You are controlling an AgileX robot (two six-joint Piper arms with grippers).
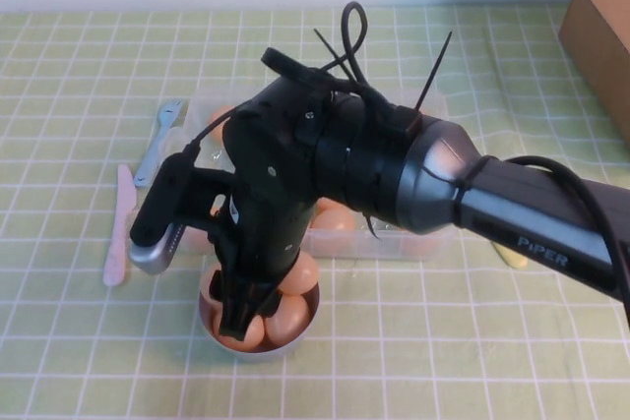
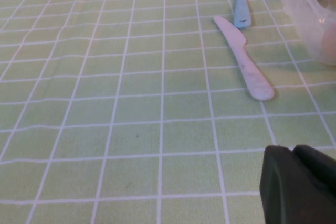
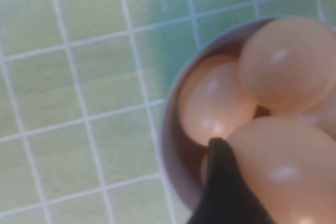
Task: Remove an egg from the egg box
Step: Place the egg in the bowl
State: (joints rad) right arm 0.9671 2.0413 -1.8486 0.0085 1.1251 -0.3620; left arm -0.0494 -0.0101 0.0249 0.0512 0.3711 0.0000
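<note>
My right gripper (image 1: 243, 320) reaches across the table and points down into a small grey bowl (image 1: 300, 327) at the front. In the right wrist view one dark finger (image 3: 223, 192) lies against a peach-orange egg (image 3: 289, 174) in the bowl (image 3: 172, 145), which holds other eggs (image 3: 215, 103). The clear plastic egg box (image 1: 418, 243) stands behind the bowl, mostly hidden by the right arm; eggs show through its wall (image 1: 335, 218). My left gripper (image 2: 294, 153) is shut and empty, low over the cloth to the left of the egg box (image 2: 310, 19).
A pink plastic knife (image 1: 118, 228) and a blue fork (image 1: 157, 140) lie left of the egg box; both show in the left wrist view, the knife (image 2: 244, 59) and the fork (image 2: 240, 3). A cardboard box (image 1: 596, 17) stands at the back right.
</note>
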